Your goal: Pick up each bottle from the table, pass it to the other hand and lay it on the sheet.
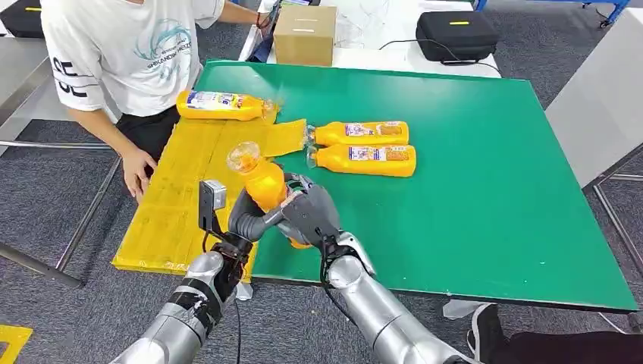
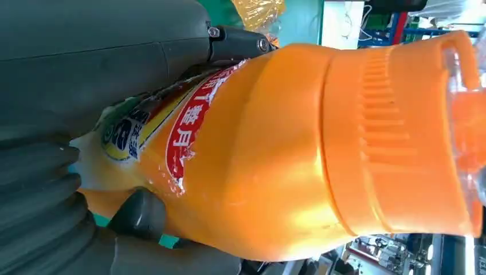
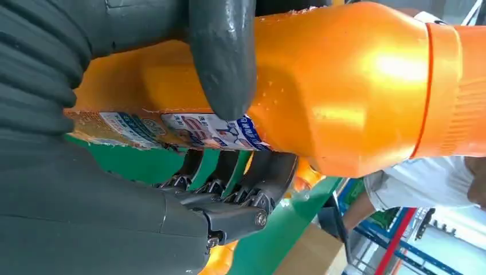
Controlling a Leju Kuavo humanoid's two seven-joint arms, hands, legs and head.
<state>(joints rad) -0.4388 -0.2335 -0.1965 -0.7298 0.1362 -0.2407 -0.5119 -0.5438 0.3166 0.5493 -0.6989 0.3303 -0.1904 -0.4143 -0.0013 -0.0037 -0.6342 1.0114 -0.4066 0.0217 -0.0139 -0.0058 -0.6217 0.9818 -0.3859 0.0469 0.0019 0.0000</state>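
An orange bottle [image 1: 263, 180] with a clear cap is held tilted above the near edge of the green table [image 1: 485, 205], cap pointing away from me. My left hand [image 1: 250, 218] and my right hand [image 1: 312, 214] both grip its lower body. In the left wrist view the left hand [image 2: 86, 69] wraps the labelled bottle [image 2: 286, 154]. In the right wrist view the right hand's thumb [image 3: 220, 57] lies over the bottle [image 3: 344, 86], with fingers beneath it. One bottle [image 1: 224, 105] lies on the yellow sheet [image 1: 182, 205]. Two more bottles [image 1: 362, 133] [image 1: 369, 158] lie side by side on the table.
A person in a white shirt [image 1: 125, 45] sits at the far left, with one hand [image 1: 137, 171] down beside the sheet. A cardboard box [image 1: 305, 34] and a black case [image 1: 456, 34] sit beyond the table. A grey surface [image 1: 599, 98] flanks the right side.
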